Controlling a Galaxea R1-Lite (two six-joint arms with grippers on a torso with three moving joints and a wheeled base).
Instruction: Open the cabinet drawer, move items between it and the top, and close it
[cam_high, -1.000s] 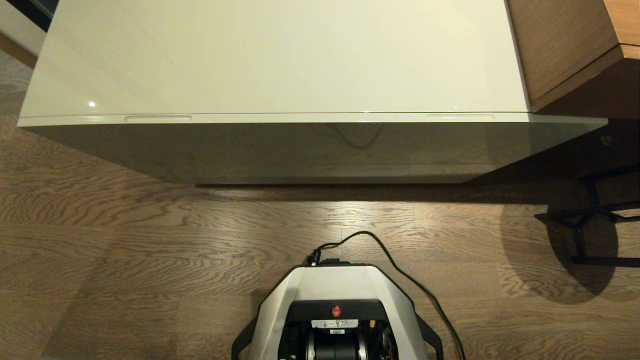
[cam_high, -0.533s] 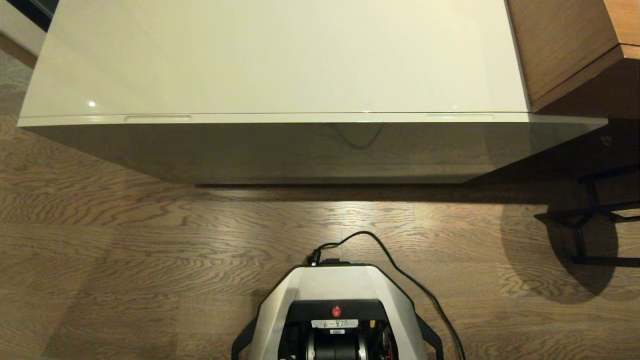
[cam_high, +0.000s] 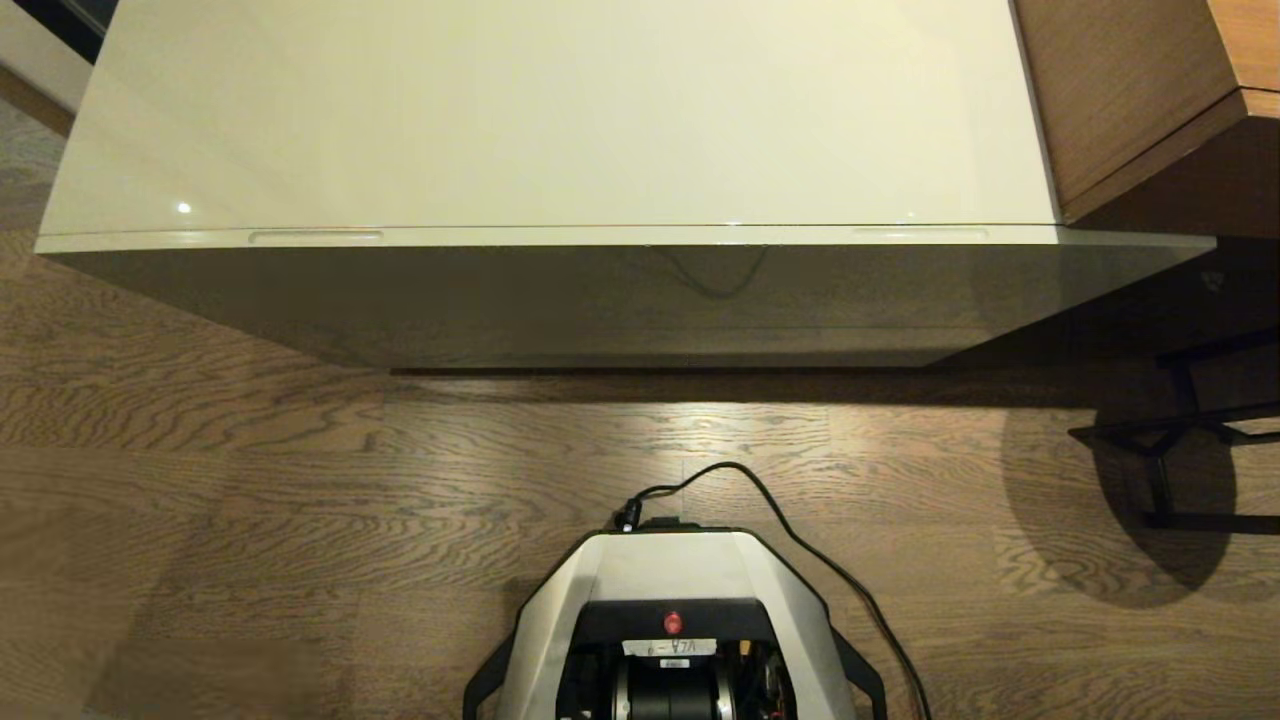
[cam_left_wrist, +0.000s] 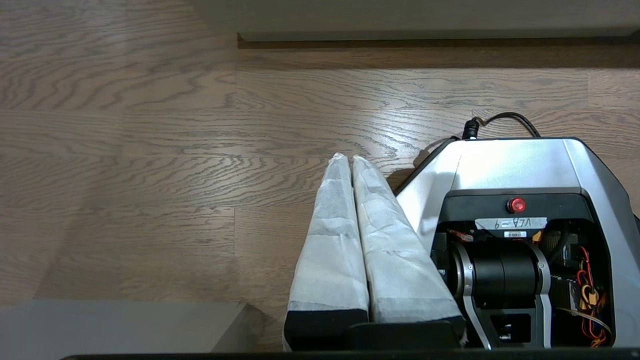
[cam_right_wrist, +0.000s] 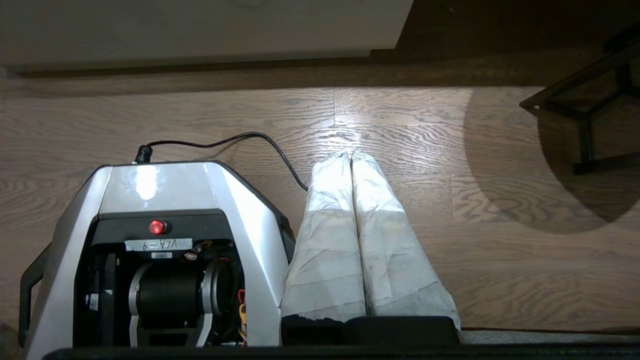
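The low cabinet's glossy cream-white top (cam_high: 560, 110) fills the far half of the head view and is bare. Below its front edge the wide beige-grey cabinet drawer (cam_high: 600, 300) is shut, with slim slots at left (cam_high: 315, 237) and right (cam_high: 918, 234). The items are out of view. Neither arm shows in the head view. My left gripper (cam_left_wrist: 348, 159) hangs parked beside my base over the floor, its white-wrapped fingers (cam_left_wrist: 330, 235) pressed together and empty. My right gripper (cam_right_wrist: 350, 156) is parked the same way on the other side, shut and empty.
My grey base (cam_high: 675, 600) stands on the wood floor (cam_high: 300, 480) in front of the cabinet, a black cable (cam_high: 800, 540) trailing from it. A brown wooden furniture piece (cam_high: 1140, 100) adjoins the cabinet at right, with a black metal frame (cam_high: 1170, 440) on the floor below.
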